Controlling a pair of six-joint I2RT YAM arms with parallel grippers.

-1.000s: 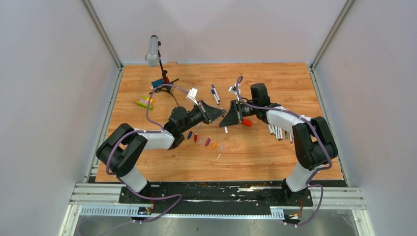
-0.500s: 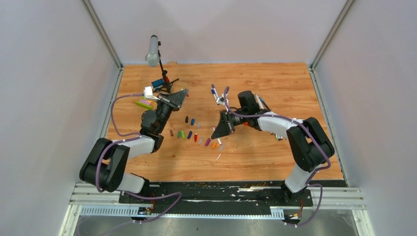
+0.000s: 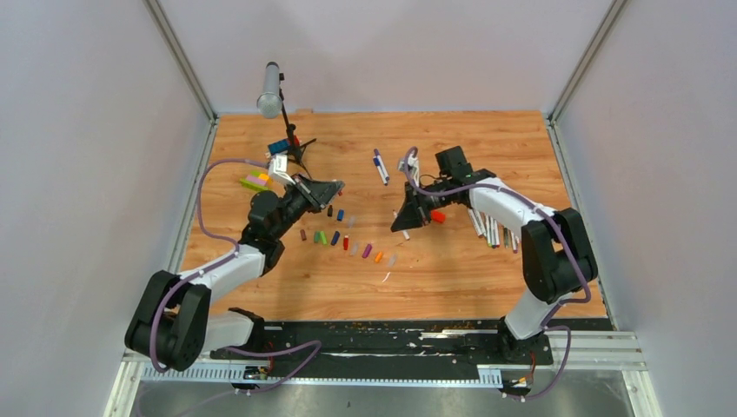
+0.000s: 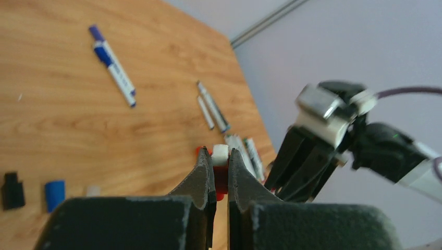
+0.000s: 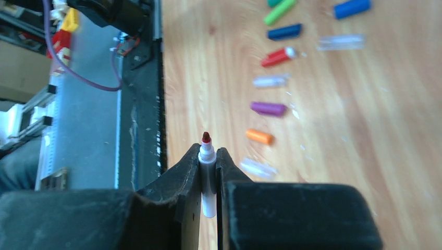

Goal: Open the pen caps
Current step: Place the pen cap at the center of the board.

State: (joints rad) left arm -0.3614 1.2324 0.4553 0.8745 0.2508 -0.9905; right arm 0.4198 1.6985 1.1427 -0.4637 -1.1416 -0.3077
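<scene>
My left gripper (image 3: 336, 188) (image 4: 220, 154) is shut on a red pen cap (image 4: 221, 174) with a white end, held above the table's left-middle. My right gripper (image 3: 402, 221) (image 5: 208, 151) is shut on a white-barrelled pen (image 5: 208, 179) whose bare dark-red tip pokes out past the fingertips. Between the arms several loose pen caps lie in a row: green (image 3: 321, 237), red (image 3: 346, 244), purple (image 3: 367, 251), orange (image 3: 379, 257). A capped blue pen (image 3: 380, 167) lies at the back. Several pens (image 3: 491, 231) are bunched under the right forearm.
A grey microphone (image 3: 270, 89) on a black tripod stands at the back left, with stacked toy bricks (image 3: 256, 182) beside it. A flat red block (image 3: 437, 216) lies just right of the right gripper. White walls close in both sides of the wooden table (image 3: 452, 287).
The grippers were tip to tip at the table's middle. They have pulled apart: the left swung left with the cap, and the right stayed near the middle with the uncapped pen.
</scene>
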